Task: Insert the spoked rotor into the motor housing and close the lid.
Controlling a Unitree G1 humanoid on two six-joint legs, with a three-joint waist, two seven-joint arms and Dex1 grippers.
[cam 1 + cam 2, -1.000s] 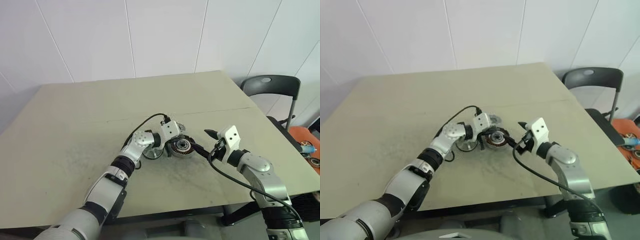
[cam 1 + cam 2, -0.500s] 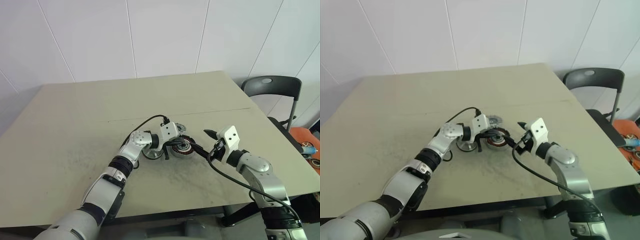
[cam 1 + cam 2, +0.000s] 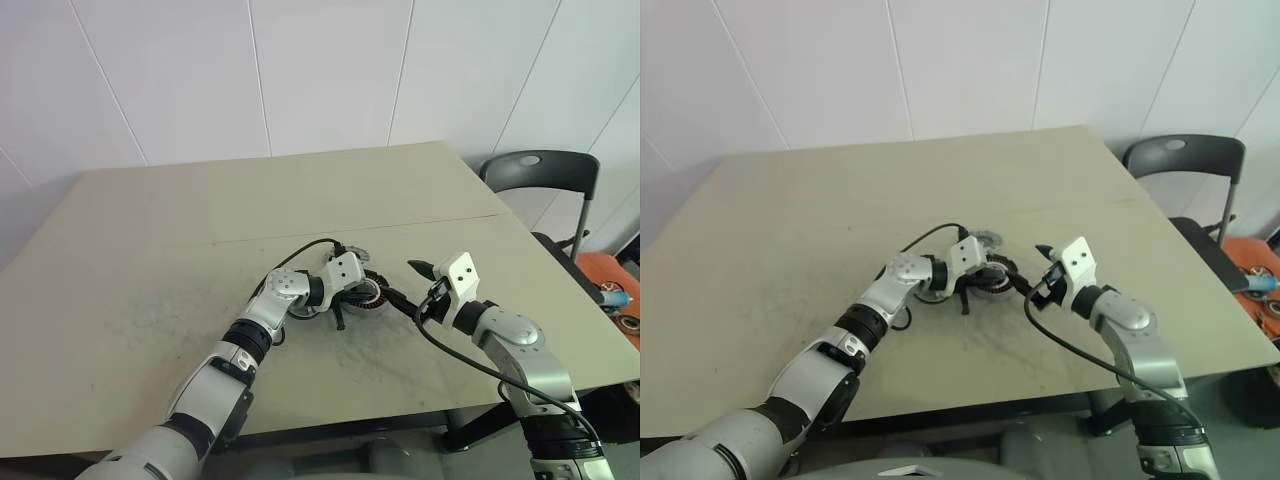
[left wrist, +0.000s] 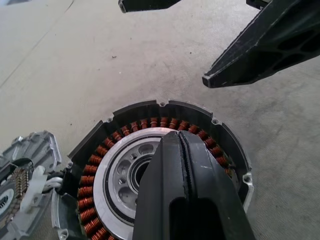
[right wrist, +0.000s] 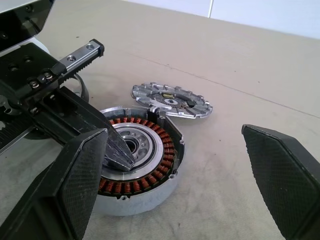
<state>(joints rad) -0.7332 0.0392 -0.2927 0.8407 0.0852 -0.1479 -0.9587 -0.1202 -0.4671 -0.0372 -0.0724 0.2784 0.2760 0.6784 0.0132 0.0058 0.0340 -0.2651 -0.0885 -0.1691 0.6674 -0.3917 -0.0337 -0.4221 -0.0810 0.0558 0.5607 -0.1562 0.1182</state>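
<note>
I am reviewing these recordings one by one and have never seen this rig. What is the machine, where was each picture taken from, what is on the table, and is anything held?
It is a humanoid robot with two arms, each ending in a gripper of two black fingers. The two wide pictures come from cameras in its head, looking down over the arms. The two close ones come from cameras on the wrists. On the table lies a motor housing, a round puck with copper windings. A grey slotted lid lies right beside it. The left gripper is shut and empty, with its tips at the housing's centre. The right gripper is wide open next to the housing and holds nothing.
</note>
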